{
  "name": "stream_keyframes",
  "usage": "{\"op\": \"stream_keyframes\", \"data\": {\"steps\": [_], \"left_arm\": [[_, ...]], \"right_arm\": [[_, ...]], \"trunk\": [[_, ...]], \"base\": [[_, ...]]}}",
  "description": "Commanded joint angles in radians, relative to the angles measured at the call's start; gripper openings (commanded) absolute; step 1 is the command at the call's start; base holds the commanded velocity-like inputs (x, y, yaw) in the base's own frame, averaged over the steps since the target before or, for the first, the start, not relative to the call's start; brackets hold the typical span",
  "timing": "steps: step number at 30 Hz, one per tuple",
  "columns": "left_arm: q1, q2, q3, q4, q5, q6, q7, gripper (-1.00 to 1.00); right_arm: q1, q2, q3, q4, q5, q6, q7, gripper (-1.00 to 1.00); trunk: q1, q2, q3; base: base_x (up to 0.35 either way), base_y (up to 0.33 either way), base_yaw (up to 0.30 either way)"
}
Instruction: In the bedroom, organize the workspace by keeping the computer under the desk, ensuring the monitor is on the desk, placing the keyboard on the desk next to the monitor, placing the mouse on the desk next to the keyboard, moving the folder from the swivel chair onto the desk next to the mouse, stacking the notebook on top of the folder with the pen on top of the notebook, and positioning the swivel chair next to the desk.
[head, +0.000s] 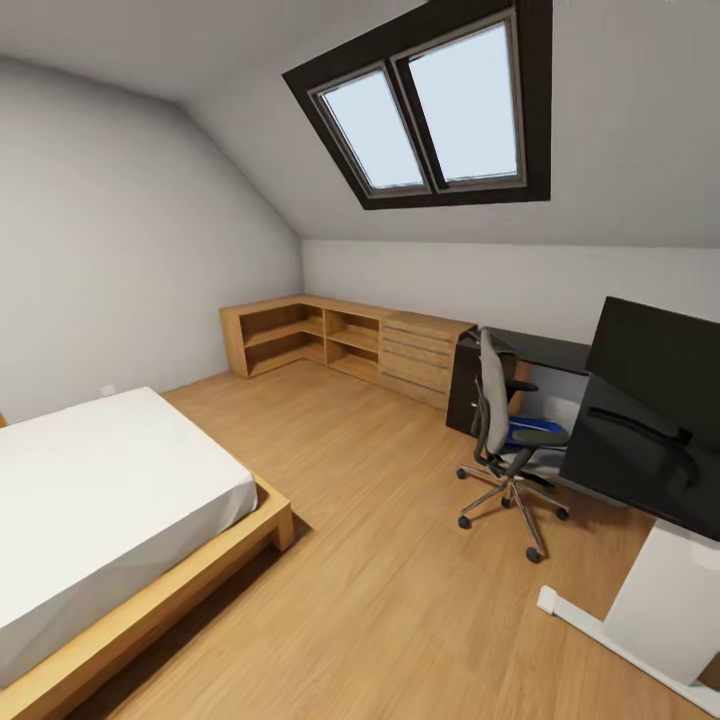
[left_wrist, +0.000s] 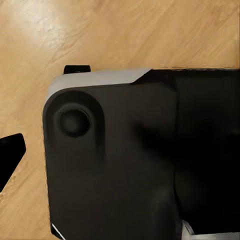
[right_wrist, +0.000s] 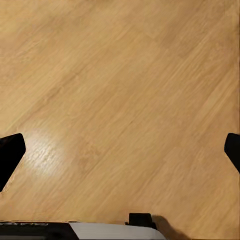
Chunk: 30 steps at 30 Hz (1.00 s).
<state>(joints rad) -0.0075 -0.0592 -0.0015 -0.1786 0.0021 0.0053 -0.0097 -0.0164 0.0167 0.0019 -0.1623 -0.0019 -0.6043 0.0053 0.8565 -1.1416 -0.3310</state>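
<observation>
The folder (head: 535, 428) lay blue on the chair (head: 505, 440) seat beside the worktop (head: 545, 350), so approaching squarely seemed wise; the right tool (right_wrist: 120, 150) hung spread wide and empty, the left one's state untellable.

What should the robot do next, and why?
Probably roll toward the swivel chair, since the blue folder lies on its seat, well away across the wood floor. The right gripper is open over bare floor, holding nothing.
</observation>
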Motion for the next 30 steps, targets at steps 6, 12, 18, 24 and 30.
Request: {"op": "stream_keyframes", "data": {"steps": [6, 12, 18, 24, 30], "left_arm": [[0.000, 0.039, 0.001, -0.071, 0.001, -0.113, 0.000, 1.00], [0.000, 0.050, 0.061, -0.081, 0.103, -0.229, -0.003, 1.00], [0.000, 0.051, 0.105, -0.082, 0.195, -0.295, -0.008, 1.00], [0.000, 0.059, 0.108, -0.044, 0.204, -0.422, -0.011, 1.00], [0.000, 0.061, 0.103, 0.004, 0.203, -0.459, -0.012, 1.00]], "right_arm": [[0.000, -0.010, -0.001, -0.070, 0.000, -0.024, -0.002, 1.00], [0.000, -0.015, -0.001, -0.077, 0.003, -0.028, -0.002, 1.00], [0.000, -0.013, 0.000, -0.075, 0.003, -0.028, -0.002, 1.00], [0.000, -0.019, 0.002, -0.078, 0.005, -0.029, -0.001, 1.00], [0.000, -0.020, 0.003, -0.076, 0.006, -0.029, -0.001, 1.00]], "trunk": [[-0.023, 0.042, 0.018], [-0.046, 0.084, 0.036], [-0.058, 0.105, 0.046], [-0.058, 0.105, 0.048], [-0.058, 0.105, 0.050]], "base": [[0.000, 0.000, 0.000], [0.000, 0.000, 0.000], [0.000, 0.000, 0.000], [0.000, 0.000, -0.137], [0.000, 0.000, -0.247]]}}
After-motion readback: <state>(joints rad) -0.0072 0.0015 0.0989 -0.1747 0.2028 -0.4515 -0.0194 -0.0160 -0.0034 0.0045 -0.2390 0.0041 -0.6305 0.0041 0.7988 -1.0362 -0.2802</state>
